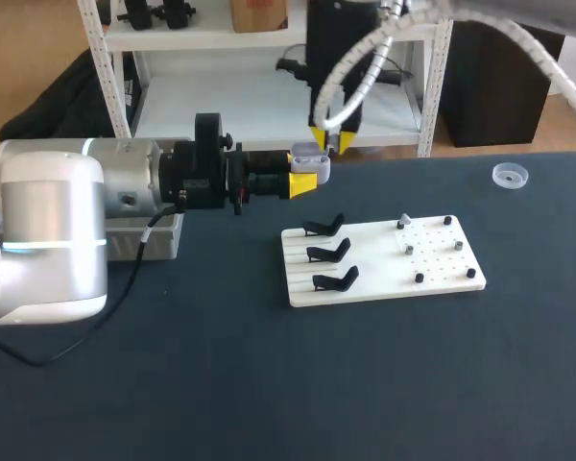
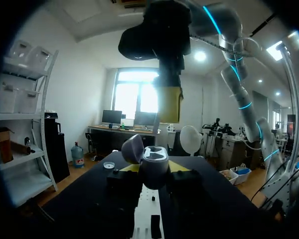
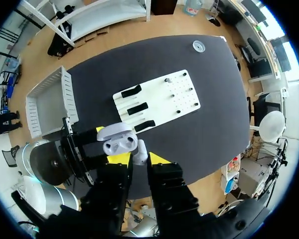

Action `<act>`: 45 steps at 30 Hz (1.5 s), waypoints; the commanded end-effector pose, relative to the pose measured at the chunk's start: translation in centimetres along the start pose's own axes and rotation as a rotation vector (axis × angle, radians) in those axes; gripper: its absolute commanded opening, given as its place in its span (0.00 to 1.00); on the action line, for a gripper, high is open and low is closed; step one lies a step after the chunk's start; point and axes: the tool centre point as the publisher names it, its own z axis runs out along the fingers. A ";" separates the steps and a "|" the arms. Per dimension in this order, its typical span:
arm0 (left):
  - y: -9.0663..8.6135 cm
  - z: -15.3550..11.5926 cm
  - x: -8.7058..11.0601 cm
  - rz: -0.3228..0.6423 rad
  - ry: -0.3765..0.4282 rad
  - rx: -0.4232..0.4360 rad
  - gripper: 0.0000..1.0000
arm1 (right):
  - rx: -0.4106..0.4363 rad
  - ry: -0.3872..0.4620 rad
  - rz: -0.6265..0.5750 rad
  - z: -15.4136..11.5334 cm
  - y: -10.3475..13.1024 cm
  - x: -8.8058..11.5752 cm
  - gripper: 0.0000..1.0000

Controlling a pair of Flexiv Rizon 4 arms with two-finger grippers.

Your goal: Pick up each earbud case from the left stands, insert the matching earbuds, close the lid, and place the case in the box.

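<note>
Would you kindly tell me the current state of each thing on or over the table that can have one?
earbud case: lid open, clamped in the left gripper above the table.
left gripper: shut on the earbud case.
right gripper: shut on an earbud, just above the open case.
earbud: held, not yet seated.
stands: all three bare.
box: no case in it.

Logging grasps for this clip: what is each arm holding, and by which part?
Left jaws clamp the open earbud case by its base; right jaws pinch a white earbud, seemingly its stem.
</note>
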 end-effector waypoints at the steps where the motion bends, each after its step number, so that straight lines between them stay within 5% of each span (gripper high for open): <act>1: 0.0 0.0 0.0 0.001 -0.002 -0.001 0.00 | 0.070 -0.013 -0.011 -0.5 1.1 0.1 0.00; 18: 0.0 0.0 0.0 0.001 -0.002 -0.001 0.00 | 0.103 0.008 0.009 0.2 1.4 1.8 0.00; 45: 0.0 0.0 0.0 0.001 -0.002 -0.001 0.00 | 0.093 0.046 0.110 1.4 1.7 0.0 0.00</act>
